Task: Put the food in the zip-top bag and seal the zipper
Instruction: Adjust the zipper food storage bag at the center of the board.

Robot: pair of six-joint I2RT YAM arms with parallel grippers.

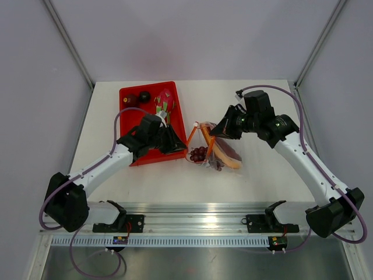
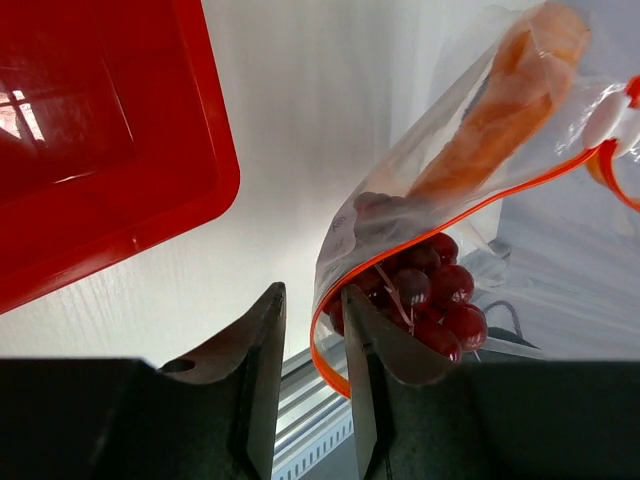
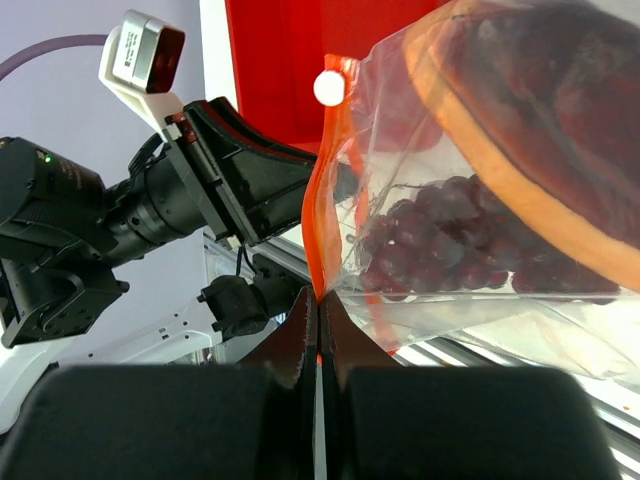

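The clear zip-top bag (image 1: 205, 140) lies at mid table with red grapes (image 1: 198, 154) and an orange-rimmed slice (image 1: 228, 158) inside. My right gripper (image 3: 318, 300) is shut on the orange zipper (image 3: 322, 200) at the bag's mouth, below the white slider (image 3: 328, 88). My left gripper (image 2: 312, 295) is open at the bag's left corner. The zipper edge (image 2: 322, 345) curves between its jaws, close to the right finger (image 2: 400, 350). Grapes (image 2: 430, 295) show just behind that finger. More food, two dark lumps (image 1: 137, 98) and a pink-green piece (image 1: 164, 102), sits in the red bin.
The red bin (image 1: 125, 119) stands at the back left, right beside my left arm, and also shows in the left wrist view (image 2: 100, 150). The table's front rail (image 1: 192, 221) runs along the near edge. Grey walls enclose the table.
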